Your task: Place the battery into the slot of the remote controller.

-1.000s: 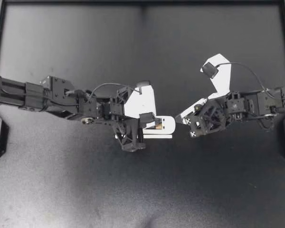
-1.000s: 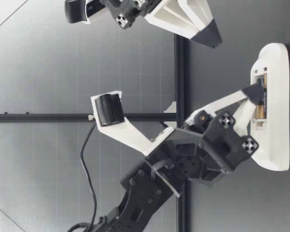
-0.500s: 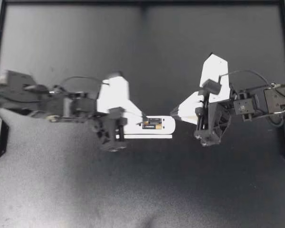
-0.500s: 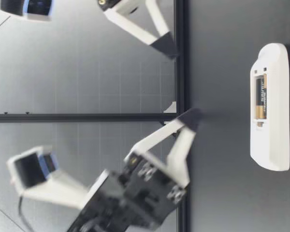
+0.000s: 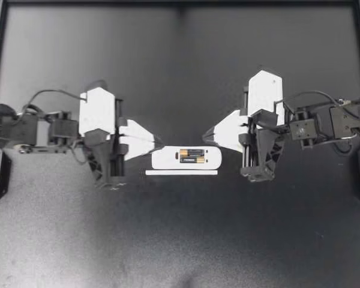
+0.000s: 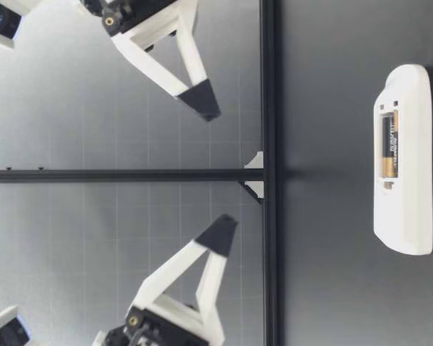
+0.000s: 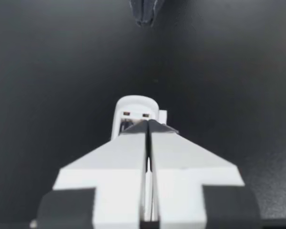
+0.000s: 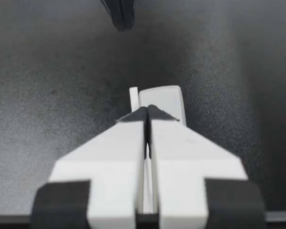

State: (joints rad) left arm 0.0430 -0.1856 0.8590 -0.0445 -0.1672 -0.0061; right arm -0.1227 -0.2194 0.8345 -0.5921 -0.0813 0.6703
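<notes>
While the battery (image 5: 192, 156) lies seated in the slot of the remote controller (image 5: 166, 159) on the dark surface (image 5: 180, 240), the left claw (image 5: 158, 144) and right claw (image 5: 207, 132) hang clenched, empty, above either end.

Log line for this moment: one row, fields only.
battery: seated in slot | remote: slot up | left pincer: shut, empty, clear of remote | right pincer: shut, empty, clear of remote | white strip: beside remote
</notes>
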